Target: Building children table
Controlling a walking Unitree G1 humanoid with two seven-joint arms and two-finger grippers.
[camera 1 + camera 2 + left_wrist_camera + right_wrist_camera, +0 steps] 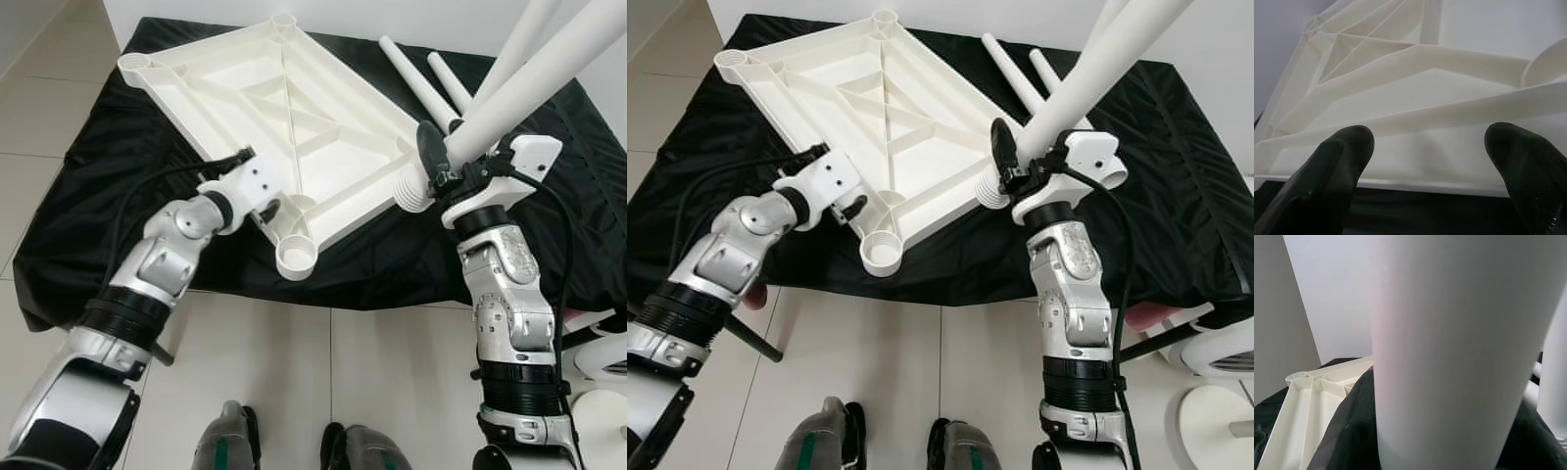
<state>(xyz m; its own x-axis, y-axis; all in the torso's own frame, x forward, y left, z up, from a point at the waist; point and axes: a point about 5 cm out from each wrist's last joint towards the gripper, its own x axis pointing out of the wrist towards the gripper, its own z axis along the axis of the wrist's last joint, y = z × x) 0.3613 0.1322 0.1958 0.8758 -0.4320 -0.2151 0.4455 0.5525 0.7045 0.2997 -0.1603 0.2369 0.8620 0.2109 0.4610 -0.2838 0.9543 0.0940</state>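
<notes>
Although the ribbed white table top [274,108] lies upside down across the black cloth [88,196], with one corner socket [295,258] hanging near the cloth's front edge, it looks like hollow moulded plastic: light, stiff and fairly slick. The left eye view shows the left gripper [257,201] at the panel's near rim just beside that socket, while the right gripper [443,162] is clamped on a white table leg [529,78] tilted up and away, its threaded end [411,186] low near the panel's right corner. Two spare legs [421,83] lie on the cloth toward its far right corner.

In the right eye view the same leg crosses upward above the right wrist.

The left wrist view has both black fingertips [1339,161] spread apart, the rim's edge between them and the ribs beyond.

The right wrist view looks along the smooth leg [1449,347], the panel's corner on the cloth behind.

A smooth round tube may twist in the grip, so holding it close to the threaded end seems wisest; the panel is best pinched at a rim or rib.
</notes>
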